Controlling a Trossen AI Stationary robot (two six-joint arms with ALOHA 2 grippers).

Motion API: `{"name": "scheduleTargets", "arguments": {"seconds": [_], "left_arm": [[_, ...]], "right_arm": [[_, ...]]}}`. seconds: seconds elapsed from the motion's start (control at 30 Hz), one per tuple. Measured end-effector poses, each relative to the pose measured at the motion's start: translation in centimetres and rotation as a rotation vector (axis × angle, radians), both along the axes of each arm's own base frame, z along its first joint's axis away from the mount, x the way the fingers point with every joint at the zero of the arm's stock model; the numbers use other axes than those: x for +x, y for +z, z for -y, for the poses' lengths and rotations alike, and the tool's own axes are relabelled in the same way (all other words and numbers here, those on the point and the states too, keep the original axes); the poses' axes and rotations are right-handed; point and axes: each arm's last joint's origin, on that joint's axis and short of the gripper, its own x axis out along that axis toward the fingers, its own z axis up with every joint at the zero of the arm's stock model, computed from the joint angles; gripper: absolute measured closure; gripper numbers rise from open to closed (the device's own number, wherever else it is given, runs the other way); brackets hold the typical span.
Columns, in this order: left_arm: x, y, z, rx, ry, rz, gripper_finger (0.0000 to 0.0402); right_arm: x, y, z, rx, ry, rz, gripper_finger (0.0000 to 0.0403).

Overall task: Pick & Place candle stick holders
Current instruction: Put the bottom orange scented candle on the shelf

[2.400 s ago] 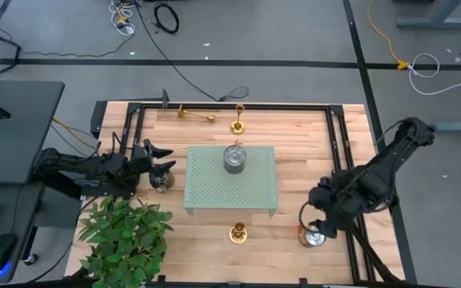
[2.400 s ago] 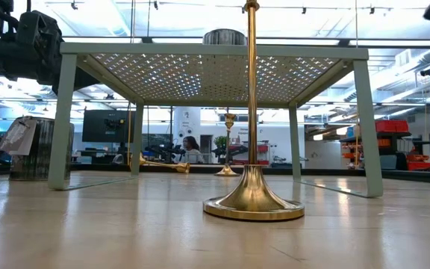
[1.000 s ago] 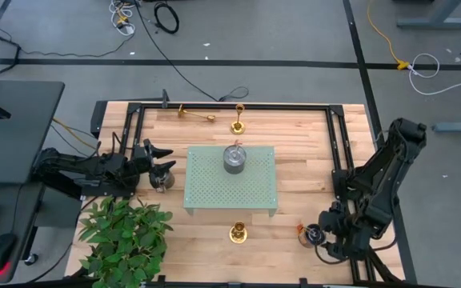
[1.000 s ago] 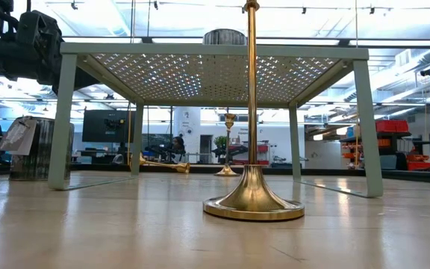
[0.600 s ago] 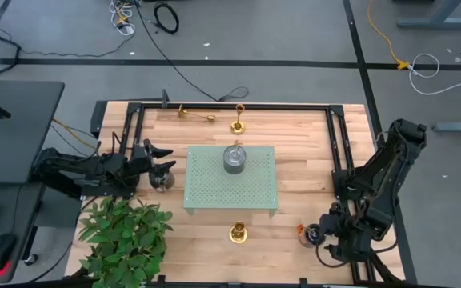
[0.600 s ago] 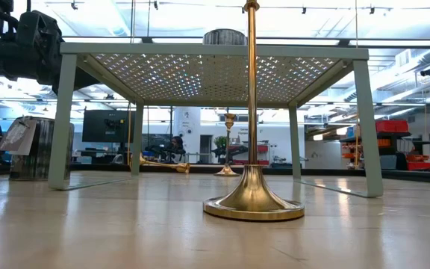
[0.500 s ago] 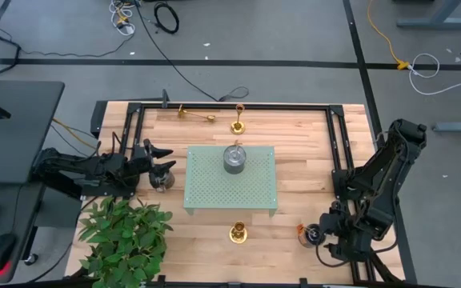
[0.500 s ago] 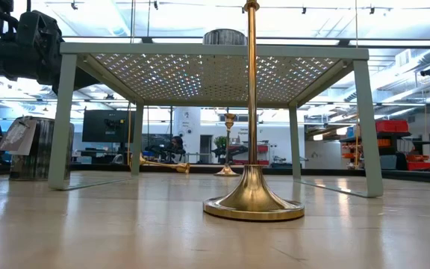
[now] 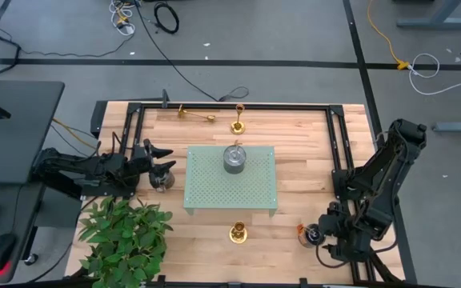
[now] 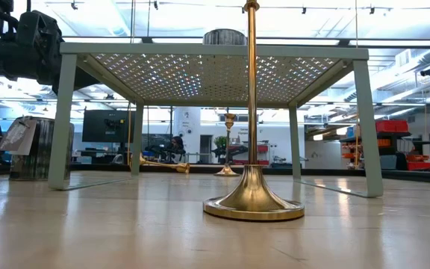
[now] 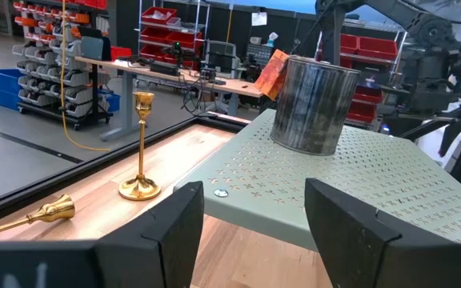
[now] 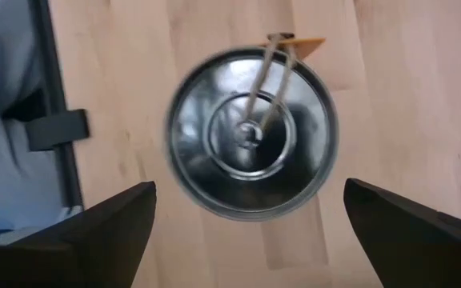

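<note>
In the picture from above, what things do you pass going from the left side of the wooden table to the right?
Left gripper → lying candlestick → upright candlestick at the table's far edge, with the tin on the green stand and the near candlestick roughly in line → metal tin under the right gripper.

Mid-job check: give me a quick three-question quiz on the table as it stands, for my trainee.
1. True or false: all three candle stick holders stand upright.
2. What sits on the green perforated stand? A) a candle stick holder B) a metal can C) a plant
3. Which hand, fingers open, is poised above the can by the table's right edge?
Key: 1. False: the fallen holder lies on its side at the back. 2. B. 3. The right hand.
</note>
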Motion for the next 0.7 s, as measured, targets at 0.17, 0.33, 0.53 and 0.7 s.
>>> {"name": "scheduleTargets", "arguments": {"seconds": [0.17, 0.33, 0.53, 0.7], "left_arm": [[0.0, 0.0, 0.0, 0.000, 0.000, 0.000, 0.0184], [0.0, 0.0, 0.0, 0.000, 0.000, 0.000, 0.0184], [0.0, 0.0, 0.0, 0.000, 0.000, 0.000, 0.0184], [0.0, 0.0, 0.0, 0.000, 0.001, 0.000, 0.0184]], "right_arm": [[0.0, -0.6, 0.1, -0.002, -0.012, 0.008, 0.0003], [0.7, -0.4, 0.0, 0.021, 0.016, 0.038, 0.0003], [1.5, -1.3, -0.1, -0.020, 0.022, 0.024, 0.0003], [2.3, -2.4, -0.4, -0.046, 0.018, -0.016, 0.0003]]}}
